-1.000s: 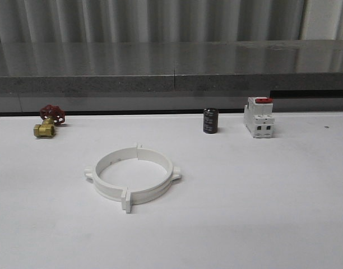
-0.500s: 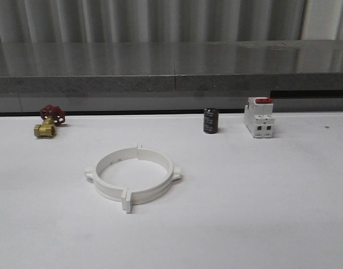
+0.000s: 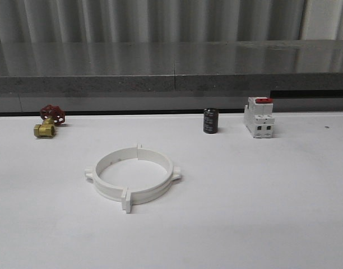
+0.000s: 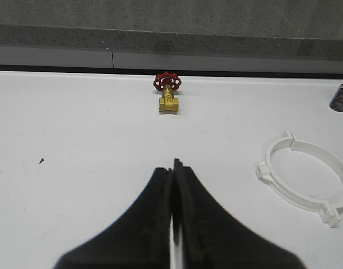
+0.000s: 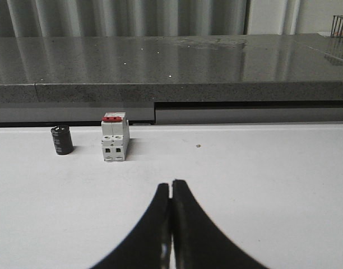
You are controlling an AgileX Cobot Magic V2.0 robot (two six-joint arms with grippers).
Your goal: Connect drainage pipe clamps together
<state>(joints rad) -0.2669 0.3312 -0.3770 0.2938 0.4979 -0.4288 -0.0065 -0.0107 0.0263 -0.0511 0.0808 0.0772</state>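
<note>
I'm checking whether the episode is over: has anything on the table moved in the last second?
Nothing visibly changed. The drainage pipe clamps lie joined as a ring in the same spot, and the brass valve, black capacitor and circuit breaker stand where they were.
</note>
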